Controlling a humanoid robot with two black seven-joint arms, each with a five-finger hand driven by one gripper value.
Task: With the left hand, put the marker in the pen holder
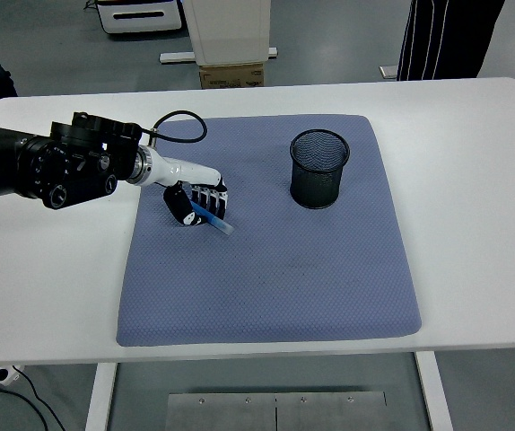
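Scene: A humanoid robot's left hand (195, 199) reaches in from the left edge of the frame over a blue mat (266, 269) laid on the white surface (51, 287).
Fingers: The black fingers (211, 199) are curled around the marker, thumb under and the others over it; they are pinching it, not spread.
Marker: The blue marker (214, 219) sits in that grip at centre-left of the frame, its free end slanting down and to the right, just above the mat or barely touching it; which one cannot be told from here.
Pen holder: The black mesh pen holder (319, 169) stands upright on the mat's upper right part, well apart from the hand, and looks empty.
Done: By the look of it, the grasp is made.
Left to do: Carrying the marker right across the mat, tipping it over the holder's rim and letting go.
Other arm: The right hand is out of sight.
Background: A person's striped trouser legs (441, 40) show at the frame's top right.
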